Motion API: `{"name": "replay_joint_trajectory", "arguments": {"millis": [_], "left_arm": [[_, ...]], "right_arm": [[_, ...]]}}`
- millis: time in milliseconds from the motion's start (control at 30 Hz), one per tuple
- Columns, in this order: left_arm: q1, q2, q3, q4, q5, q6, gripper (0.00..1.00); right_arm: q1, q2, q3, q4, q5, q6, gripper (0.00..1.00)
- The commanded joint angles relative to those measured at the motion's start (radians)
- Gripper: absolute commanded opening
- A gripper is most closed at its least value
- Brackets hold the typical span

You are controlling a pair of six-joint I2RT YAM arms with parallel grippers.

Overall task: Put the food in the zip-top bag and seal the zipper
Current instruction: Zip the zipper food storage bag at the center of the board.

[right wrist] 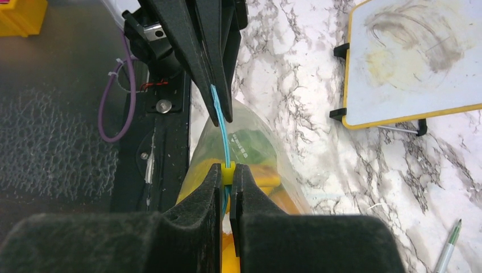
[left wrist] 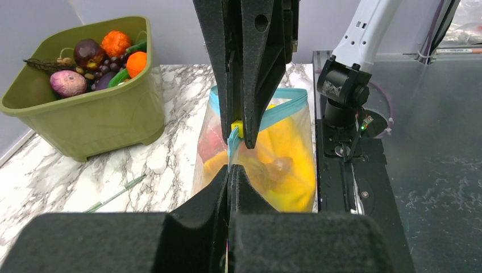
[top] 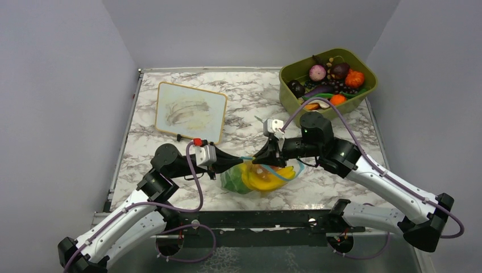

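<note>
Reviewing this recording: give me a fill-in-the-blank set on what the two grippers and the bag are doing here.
The right gripper is shut on the ____ slider of the zipper.
The left gripper is ____ on the zipper strip.
The food sits ____ the zip-top bag.
The olive tub stands at the table's far ____ corner.
Missing: yellow; shut; inside; right.

The food sits in the bag (tub behind-right, board behind-left).

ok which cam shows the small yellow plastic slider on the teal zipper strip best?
Right wrist: the small yellow plastic slider sits close up, pinched by the right gripper on the teal zipper strip. Left wrist shows it smaller, partly covered by that gripper's fingertips. Top external shows it only as a tiny speck at the right gripper's fingertips.
</note>
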Motion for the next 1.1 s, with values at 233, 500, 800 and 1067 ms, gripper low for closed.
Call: {"name": "replay_joint_trajectory", "arguments": {"millis": [233, 500, 800, 1067], "left_arm": [[0.009, -0.044, 0.063, 0.042, -0.032, -0.045, 0.08], [0.009, 0.011, 0.103, -0.014, 0.051, -0.005, 0.38], [0.009, 0.046, 0.114, -0.008, 0.067, -0.002, 0.39], [0.009, 0.065, 0.112, 0.007, 0.117, -0.001, 0.31]], "right_arm": [[-0.011, -0.051, 0.011, -0.004, -0.039, 0.000, 0.01], [-0.011, -0.029, -0.005, 0.092, -0.127, 0.047, 0.01], [-0.011, 0.000, 0.006, 0.107, -0.142, 0.051, 0.01], [-0.011, 0.013, 0.003, 0.134, -0.153, 0.071, 0.01]]}}
